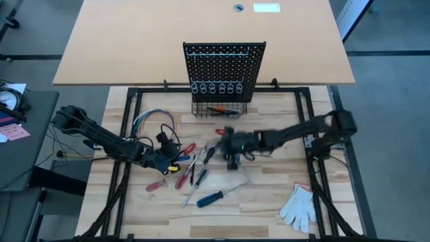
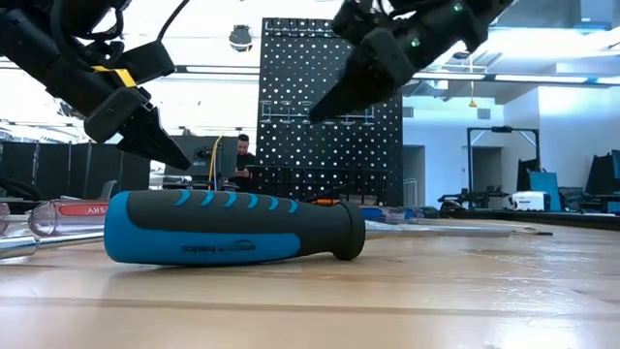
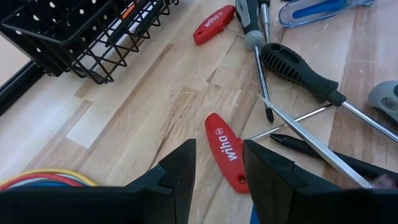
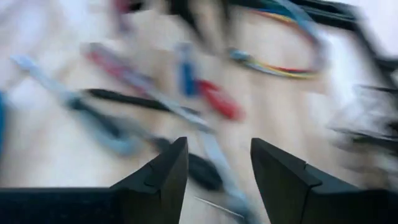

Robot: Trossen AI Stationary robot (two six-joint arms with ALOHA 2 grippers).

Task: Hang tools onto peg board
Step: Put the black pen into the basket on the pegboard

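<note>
Blue-handled screwdriver (image 2: 232,239) lying on table (image 2: 407,301), peg board (image 2: 329,107) behind

I am working over a pale wooden table (image 1: 269,195), with the black peg board (image 1: 224,67) and its wire basket (image 1: 219,107) standing at the far edge. A looped bundle of coloured wires (image 1: 153,119) lies beyond the left fingers (image 3: 180,171). Scattered tools (image 1: 195,168) rest between the two pairs of fingers: a red-handled one (image 3: 225,150) just ahead of the left fingers, a black-handled screwdriver (image 3: 301,73) past it. A blue-handled screwdriver (image 1: 209,198) lies nearer me, a white glove (image 1: 298,207) at the right.
</note>
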